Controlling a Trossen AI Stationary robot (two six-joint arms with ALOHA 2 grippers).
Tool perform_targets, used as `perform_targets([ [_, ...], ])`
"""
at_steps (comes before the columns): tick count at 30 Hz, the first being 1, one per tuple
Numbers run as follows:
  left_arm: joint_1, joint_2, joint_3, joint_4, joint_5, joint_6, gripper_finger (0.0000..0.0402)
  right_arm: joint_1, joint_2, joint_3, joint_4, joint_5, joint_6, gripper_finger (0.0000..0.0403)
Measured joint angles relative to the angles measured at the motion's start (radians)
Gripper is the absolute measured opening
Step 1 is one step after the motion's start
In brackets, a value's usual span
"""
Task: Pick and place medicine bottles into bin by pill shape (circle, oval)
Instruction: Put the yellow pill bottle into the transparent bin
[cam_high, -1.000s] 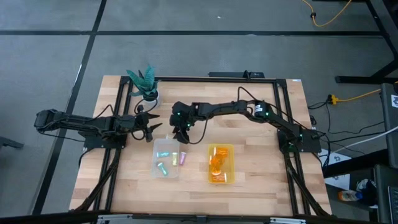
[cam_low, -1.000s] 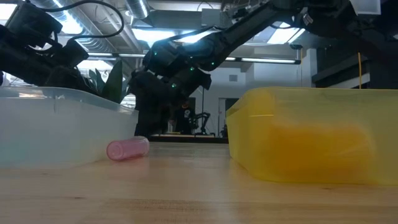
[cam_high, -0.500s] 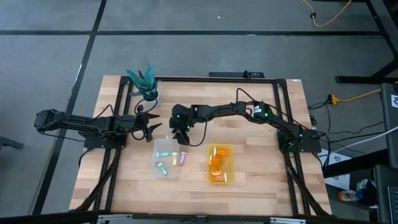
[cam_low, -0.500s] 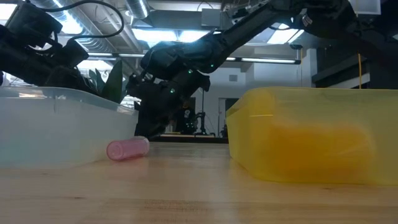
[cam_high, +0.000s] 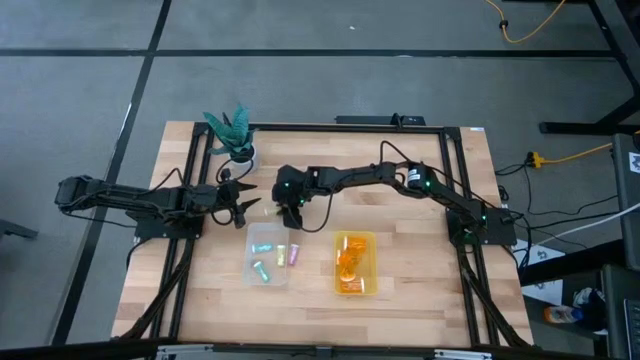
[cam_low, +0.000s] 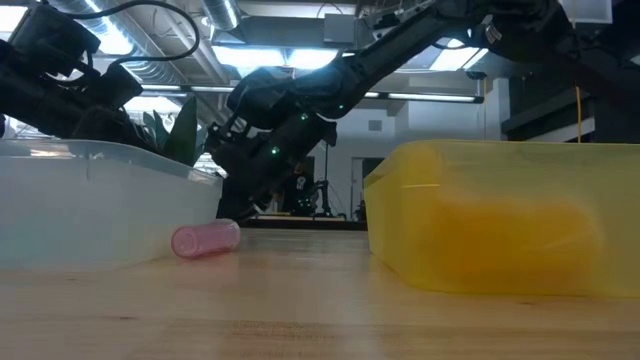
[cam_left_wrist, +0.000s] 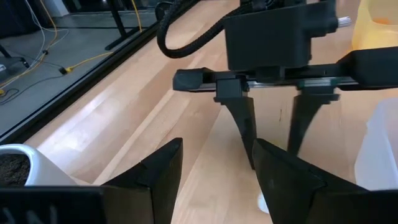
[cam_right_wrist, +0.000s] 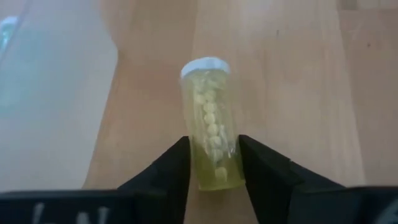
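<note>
the right gripper (cam_high: 291, 215) is near the middle of the table (cam_high: 420, 300), at about 12 o'clock from the clear bin (cam_high: 250, 270). its two fingers (cam_right_wrist: 168, 171) are closed on a pale yellow-green medicine bottle (cam_right_wrist: 211, 134) with a white cap, and small round pills show inside it. the clear bin has two teal bottles and a pale yellow-green one in it. the yellow bin (cam_high: 372, 262), at 3 o'clock from the clear one, has orange bottles inside. a pink bottle (cam_low: 205, 239) lies on its side on the wood beside the clear bin wall. the left gripper (cam_high: 247, 208) waits at 9 o'clock from the right one, jaws spread apart, near the potted plant (cam_high: 232, 130).
</note>
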Motion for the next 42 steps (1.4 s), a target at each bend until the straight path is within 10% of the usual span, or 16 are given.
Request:
perform_targets([
  [10, 0.000, 0.000, 0.000, 0.000, 0.000, 0.000, 0.0190, -0.026, 0.002, 0.073, -0.098, 0.030, 0.028, 0.0109],
  [20, 0.000, 0.000, 0.000, 0.000, 0.000, 0.000, 0.0190, 0.000, 0.002, 0.352, -0.519, 0.441, 0.184, 0.0106],
  [35, 0.000, -0.101, 0.004, -0.013, 0.050, 0.001, 0.0190, 0.129, -0.070, 0.448, -0.752, 0.323, 0.256, 0.0105],
  [42, 0.000, -0.193, 0.120, -0.368, 0.069, -0.066, 0.0190, 0.188, -0.081, 0.447, -0.724, 0.211, 0.260, 0.0105],
])
